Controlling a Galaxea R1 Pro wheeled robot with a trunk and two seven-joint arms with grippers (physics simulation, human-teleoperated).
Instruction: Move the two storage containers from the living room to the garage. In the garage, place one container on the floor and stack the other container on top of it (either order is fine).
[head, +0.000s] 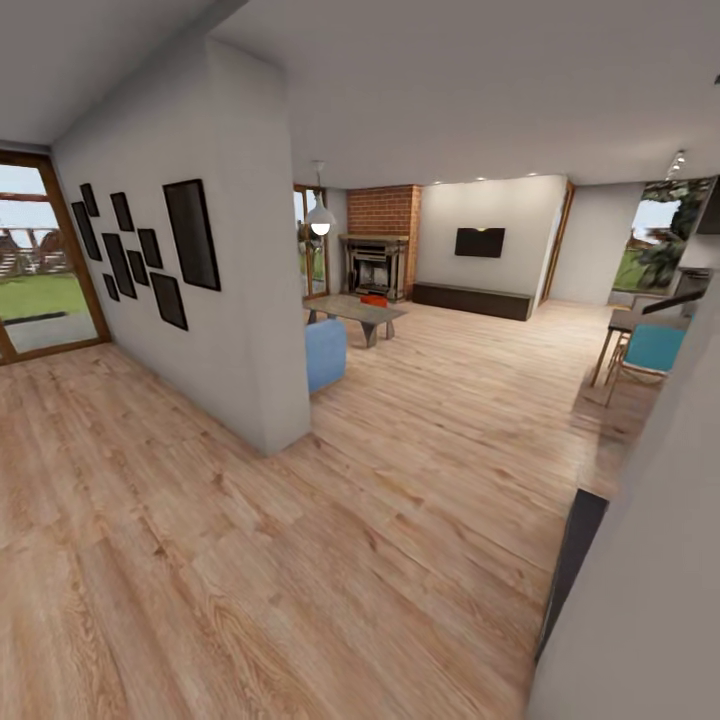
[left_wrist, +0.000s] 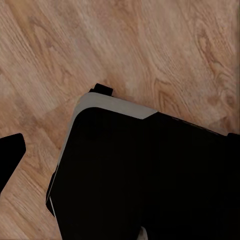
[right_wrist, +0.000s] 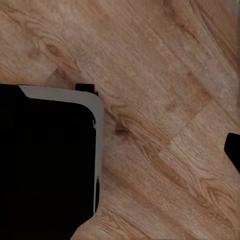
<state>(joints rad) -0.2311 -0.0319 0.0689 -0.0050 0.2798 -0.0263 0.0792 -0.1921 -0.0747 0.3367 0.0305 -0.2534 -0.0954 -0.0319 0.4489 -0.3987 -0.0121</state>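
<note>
1. Robot base (left_wrist: 150, 175), left wrist view: large black body with a rounded corner, edged by a light grey rim.
2. Right wrist view: same black body, grey rim along the rounded corner.
3. Small black tab (right_wrist: 85, 87) projects just beyond the rim.

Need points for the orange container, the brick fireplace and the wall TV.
storage container (head: 374, 299), head view, its orange top on the low table.
brick fireplace (head: 384, 209), head view, upper brick face.
wall TV (head: 480, 242), head view, screen centre.
</note>
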